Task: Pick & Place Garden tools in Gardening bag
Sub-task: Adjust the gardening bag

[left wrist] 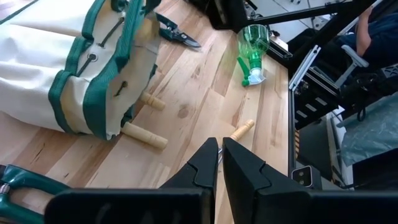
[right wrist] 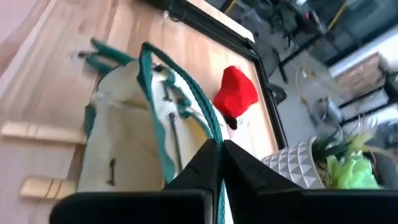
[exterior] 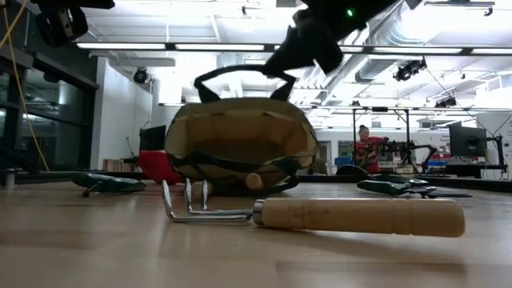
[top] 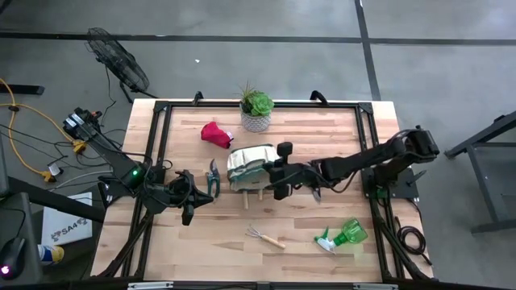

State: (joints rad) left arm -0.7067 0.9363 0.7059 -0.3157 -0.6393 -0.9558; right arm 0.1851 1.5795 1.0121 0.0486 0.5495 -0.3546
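The gardening bag, cream with green trim, sits mid-table; two wooden tool handles stick out at its near side. My right gripper is shut at the bag's right side, on its loop handle. My left gripper hangs shut and holds nothing left of the bag, near green-handled pruning shears. A hand rake and a green spray bottle lie on the table toward the near edge. A red glove lies at the far side, and dark shears under my right arm. My right gripper pinches the bag's green loop handle between its two shut fingers, coming from the table's right and slanting down. In the low view the loop stands up above the bag, whose body rests on the table.
A green succulent in a white pot stands at the far edge behind the bag. A dark frame runs around the tabletop. Bare wood lies between the rake and the bag, and at the near left.
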